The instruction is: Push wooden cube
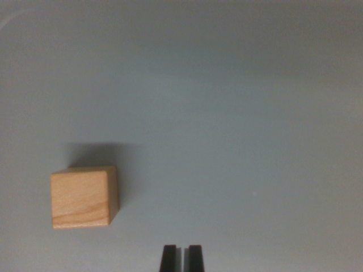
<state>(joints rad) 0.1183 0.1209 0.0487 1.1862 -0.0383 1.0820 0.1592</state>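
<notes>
**Gripper clenched, cube off to the side**

The gripper (182, 258) shows at the bottom edge, its two dark fingers (168, 258) nearly together, holding nothing. The wooden cube (84, 197) sits apart on the grey table (244, 113), toward the wrist view's left, casting a shadow above itself.

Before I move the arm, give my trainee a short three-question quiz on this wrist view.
1. True or false: the black gripper is touching the light wooden cube.
2. On which side of the gripper does the cube lie in the wrist view: A) left, B) right, C) straight ahead?
3. What else sits on the plain grey surface besides the cube?

Key: 1. False, clear surface separates them. 2. A. 3. Nothing else visible; only the cube's shadow.
</notes>
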